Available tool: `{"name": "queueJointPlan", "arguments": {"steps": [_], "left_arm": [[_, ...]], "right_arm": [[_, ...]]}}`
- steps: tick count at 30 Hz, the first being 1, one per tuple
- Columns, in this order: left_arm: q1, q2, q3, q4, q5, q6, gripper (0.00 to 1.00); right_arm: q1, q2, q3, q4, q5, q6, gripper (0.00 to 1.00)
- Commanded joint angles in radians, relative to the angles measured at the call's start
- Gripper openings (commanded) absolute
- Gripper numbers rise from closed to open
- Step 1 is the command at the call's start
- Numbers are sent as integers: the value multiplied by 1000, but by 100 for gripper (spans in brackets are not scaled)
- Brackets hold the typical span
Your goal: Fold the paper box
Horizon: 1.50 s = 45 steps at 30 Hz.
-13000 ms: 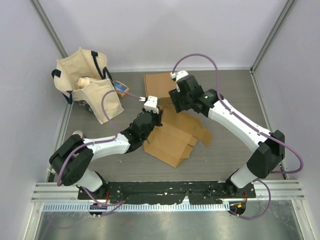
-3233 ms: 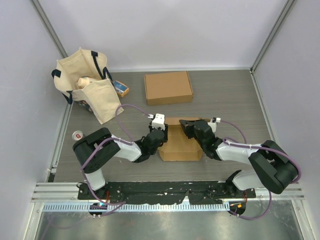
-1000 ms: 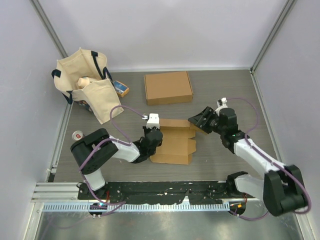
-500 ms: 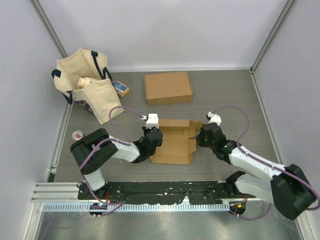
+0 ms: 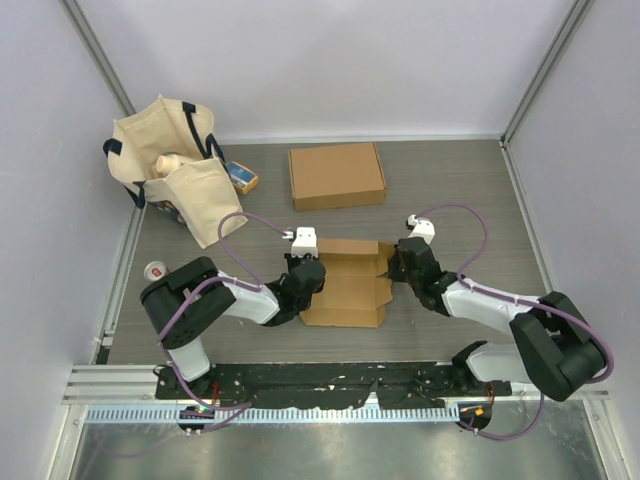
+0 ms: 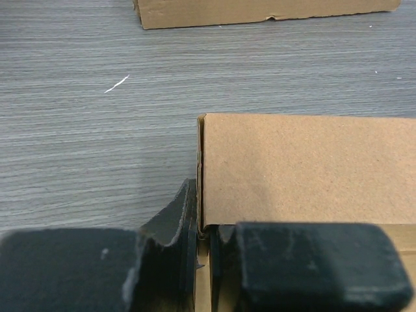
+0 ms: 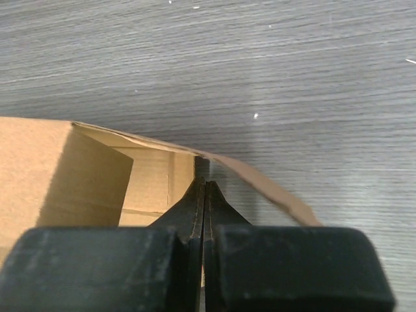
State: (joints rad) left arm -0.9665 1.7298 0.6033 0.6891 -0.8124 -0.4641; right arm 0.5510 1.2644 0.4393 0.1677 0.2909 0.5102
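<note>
Your left arm [image 5: 215, 295] is lying low over the table [image 5: 460, 190], its elbow pushed out to the left and its forearm reaching right to the box [image 5: 345, 290]. Your right arm [image 5: 500, 305] is folding back from its base in the same low way, forearm pointing left at the box's other end.

The bag [image 5: 170, 165] is slumping open at the far left corner, and something pale [image 5: 172, 160] is sitting inside it; you cannot tell what it is. A second box [image 5: 337, 175], shut and flat, is lying at the far middle, well apart from both arms.

The box is resting between the two grippers, near the front edge, its top open. Your left gripper [image 5: 305, 285] is pinching the box's left wall: in the left wrist view the fingers [image 6: 305, 260] are straddling the cardboard edge. Your right gripper [image 5: 393, 272] is clenched tight, fingers pressed together with nothing showing between them, and its tip is pointing into the gap between the box's right end and a loose flap [image 7: 260, 182] that is bowing outward.

A small packet [image 5: 241, 177] is lying just beside the bag.
</note>
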Motion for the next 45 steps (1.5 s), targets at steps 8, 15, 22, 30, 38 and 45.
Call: {"name": "queueJointPlan", "arguments": {"steps": [8,15,22,30,38,45], "left_arm": [[2,-15,18,27,-27,-2,0],[2,-10,21,27,-19,-13,0],[2,-22,0,39,-44,-47,0],[2,-19,1,36,-45,-61,0],[2,-16,6,33,-50,-54,0],[2,-24,1,27,-54,-44,0]], "right_arm": [[23,55,10,234,-144,145,2],[21,156,7,245,-151,180,2],[23,179,-10,114,-101,264,2],[27,-138,85,-310,-128,247,16],[87,-117,-39,-231,-76,344,2],[89,-71,-7,-365,62,412,2]]}}
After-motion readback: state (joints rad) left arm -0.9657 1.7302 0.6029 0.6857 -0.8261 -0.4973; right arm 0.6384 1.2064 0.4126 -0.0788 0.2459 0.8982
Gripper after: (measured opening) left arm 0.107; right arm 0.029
